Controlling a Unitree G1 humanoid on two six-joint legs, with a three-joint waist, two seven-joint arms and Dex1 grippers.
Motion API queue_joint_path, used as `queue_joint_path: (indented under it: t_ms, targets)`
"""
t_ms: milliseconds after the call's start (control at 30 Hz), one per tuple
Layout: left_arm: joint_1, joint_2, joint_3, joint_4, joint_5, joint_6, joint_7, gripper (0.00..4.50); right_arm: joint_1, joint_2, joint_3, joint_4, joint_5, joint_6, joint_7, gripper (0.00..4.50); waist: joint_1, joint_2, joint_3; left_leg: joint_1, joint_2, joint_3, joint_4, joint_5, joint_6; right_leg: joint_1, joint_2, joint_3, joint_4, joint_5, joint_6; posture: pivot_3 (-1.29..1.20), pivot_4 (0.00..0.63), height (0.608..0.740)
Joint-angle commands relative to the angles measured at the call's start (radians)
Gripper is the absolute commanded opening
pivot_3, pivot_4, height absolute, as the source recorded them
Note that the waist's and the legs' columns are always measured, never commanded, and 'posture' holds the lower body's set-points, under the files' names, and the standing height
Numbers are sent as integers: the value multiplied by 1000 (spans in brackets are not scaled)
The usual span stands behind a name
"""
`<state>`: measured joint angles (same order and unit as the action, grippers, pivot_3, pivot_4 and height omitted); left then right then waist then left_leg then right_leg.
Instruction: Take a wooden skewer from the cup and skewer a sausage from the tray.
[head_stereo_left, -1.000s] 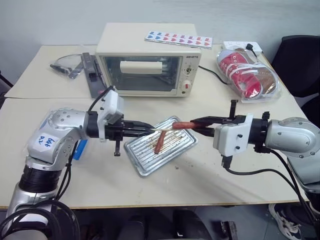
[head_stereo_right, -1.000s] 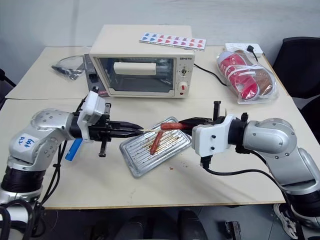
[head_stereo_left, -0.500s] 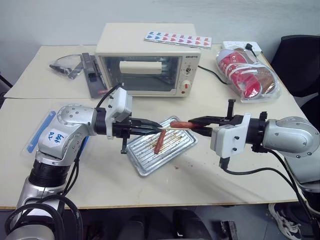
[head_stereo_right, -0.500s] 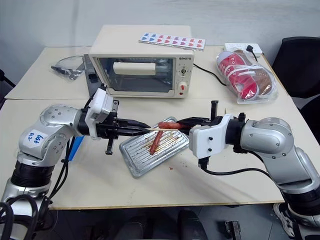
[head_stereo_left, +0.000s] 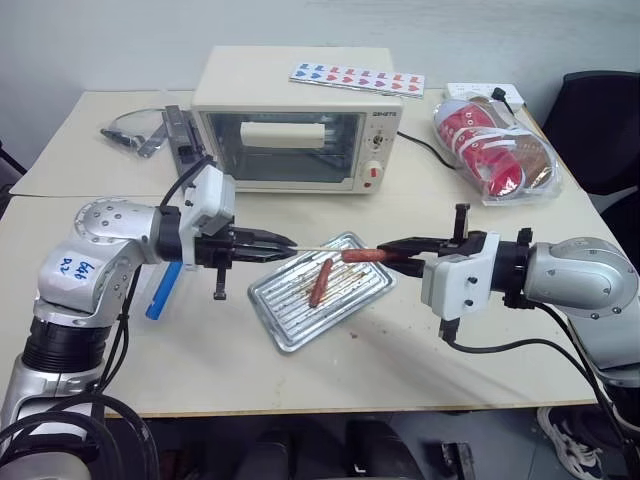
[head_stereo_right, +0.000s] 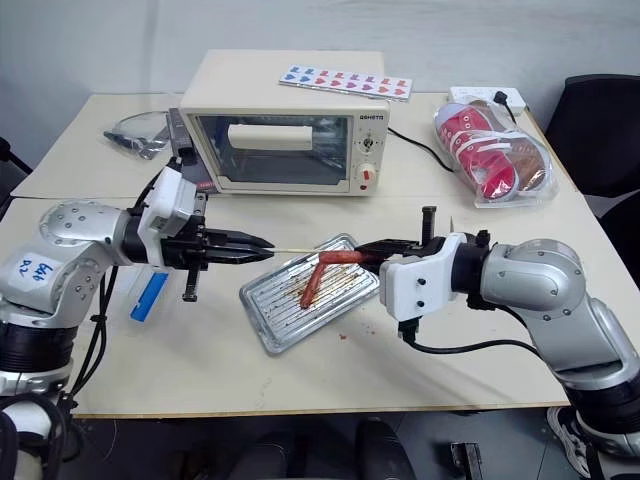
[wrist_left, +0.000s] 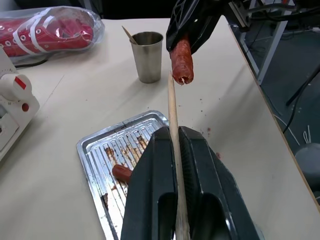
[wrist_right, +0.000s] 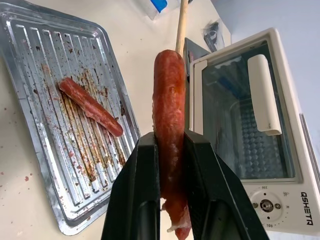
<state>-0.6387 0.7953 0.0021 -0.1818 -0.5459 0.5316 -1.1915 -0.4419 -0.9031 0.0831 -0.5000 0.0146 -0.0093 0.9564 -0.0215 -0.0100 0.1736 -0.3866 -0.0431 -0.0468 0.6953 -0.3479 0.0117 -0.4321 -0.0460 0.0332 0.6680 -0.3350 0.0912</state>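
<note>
Skewering step: wooden skewer (wrist_left: 172, 120) is being clamped by left gripper (head_stereo_left: 272, 243), sausage (wrist_right: 169, 120) by right gripper (head_stereo_left: 400, 245) at three o'clock. Aligned end-on push is being called for.

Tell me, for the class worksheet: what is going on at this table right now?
The robot is trying to spear a sausage. Its left gripper is shut on the wooden skewer, held level above the tray. Its right gripper clamps the sausage end-on toward the stick. The skewer's tip sits right at the sausage's end, apparently not yet pushed in. A second sausage lies in the tray.
</note>
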Motion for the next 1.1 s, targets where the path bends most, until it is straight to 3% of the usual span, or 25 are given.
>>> queue_joint_path:
  t_ms: [33,1100]
  targets:
    - [7,16,35,-35,-22,2,-3,0,0,-13,-37,4,0,-15,-2,474,0,0,0,0,0,0,0,0,0,0,0,0,0,0,0,0,150,740]
    - [11,-8,24,-40,-11,1,7,0,-6,-3,-48,-21,18,25,-6,474,-1,0,0,0,0,0,0,0,0,0,0,0,0,0,0,0,150,740]
